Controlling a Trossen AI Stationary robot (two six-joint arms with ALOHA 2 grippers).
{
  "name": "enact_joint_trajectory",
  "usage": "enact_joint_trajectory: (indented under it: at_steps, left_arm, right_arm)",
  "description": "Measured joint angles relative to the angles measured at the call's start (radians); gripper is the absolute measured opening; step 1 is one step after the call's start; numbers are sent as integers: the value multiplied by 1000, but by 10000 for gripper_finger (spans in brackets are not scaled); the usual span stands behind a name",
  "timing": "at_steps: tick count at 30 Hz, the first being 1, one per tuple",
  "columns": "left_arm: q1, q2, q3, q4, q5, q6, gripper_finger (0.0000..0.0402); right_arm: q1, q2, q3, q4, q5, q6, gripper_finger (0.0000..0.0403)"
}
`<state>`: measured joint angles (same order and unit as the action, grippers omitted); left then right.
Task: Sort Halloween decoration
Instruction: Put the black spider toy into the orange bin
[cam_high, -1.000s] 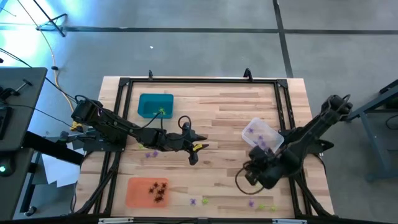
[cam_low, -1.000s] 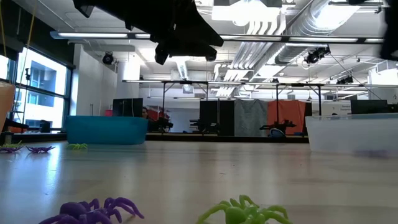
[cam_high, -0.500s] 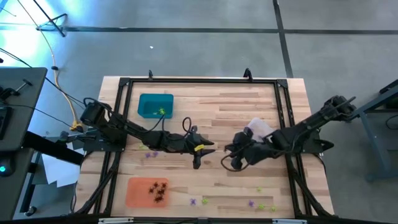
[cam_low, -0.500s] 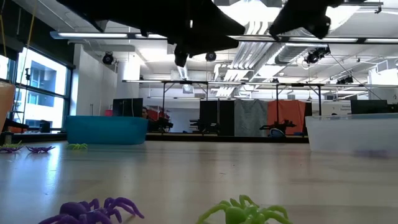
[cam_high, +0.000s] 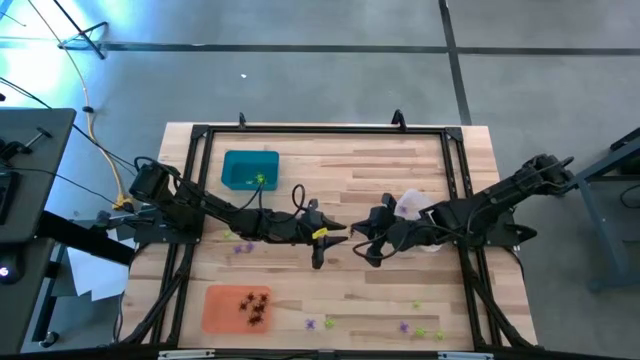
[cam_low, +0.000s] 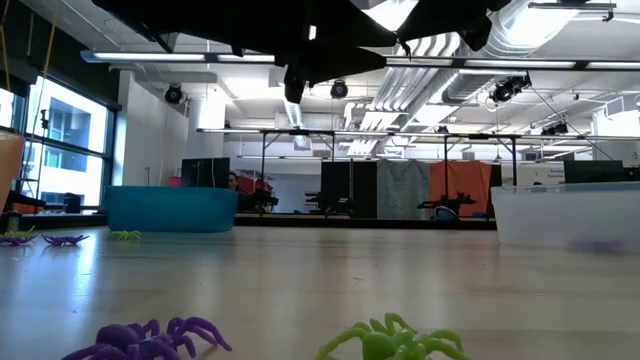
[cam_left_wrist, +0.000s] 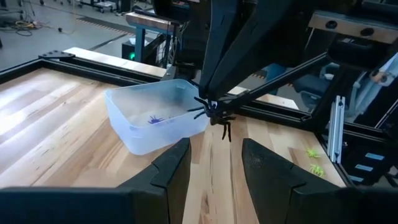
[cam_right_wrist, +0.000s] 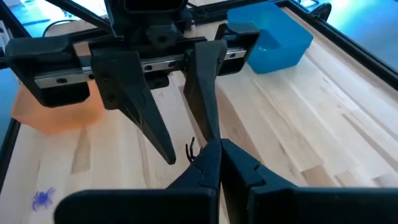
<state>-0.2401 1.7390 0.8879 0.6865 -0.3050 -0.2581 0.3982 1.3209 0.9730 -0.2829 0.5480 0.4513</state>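
A: Two arms meet mid-tabletop (cam_high: 400, 170) in the high view. Left end effector (cam_high: 322, 243) and right end effector (cam_high: 362, 240) sit tip to tip, near each other. Teal tray (cam_high: 249, 168) far-left with a yellow-green spider in it, orange tray (cam_high: 237, 307) near-left with black spiders, clear tray (cam_high: 420, 212) under the right arm. Loose purple and yellow-green spiders along the near edge.

B: Low view?

A: Both arms are only dark shapes overhead. Purple spider (cam_low: 150, 337) and yellow-green spider (cam_low: 392, 341) lie on the wood up close.

B: Left wrist?

A: Left fingers (cam_left_wrist: 171, 171) parted, nothing between them. Right end effector's tips pinch a black spider (cam_left_wrist: 214, 113), held above the tabletop beside the clear tray.

B: Right wrist?

A: Right fingers (cam_right_wrist: 239, 165) closed to a point with a black leg sticking out. Left end effector faces it, jaws apart. Looks like a handover.

B: Handling?

A: Probably feather-light, springy legs, easy to flick away. I'd take it by the body, not a leg. Both arms stretched out well above the tabletop, wrists facing.
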Motion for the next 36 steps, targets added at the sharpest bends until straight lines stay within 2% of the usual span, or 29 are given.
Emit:
enact_joint_trajectory:
  at_steps: [15,31,36]
  left_arm:
    - [32,0,0,7,-5,-2,132]
    - [44,0,0,17,-3,-10,132]
    - [54,0,0,16,4,-10,132]
  right_arm:
    - [-6,2,0,30,3,-64,0]
    - [-52,76,0,96,-6,-139,0]
    - [-53,75,0,140,-35,-147,0]
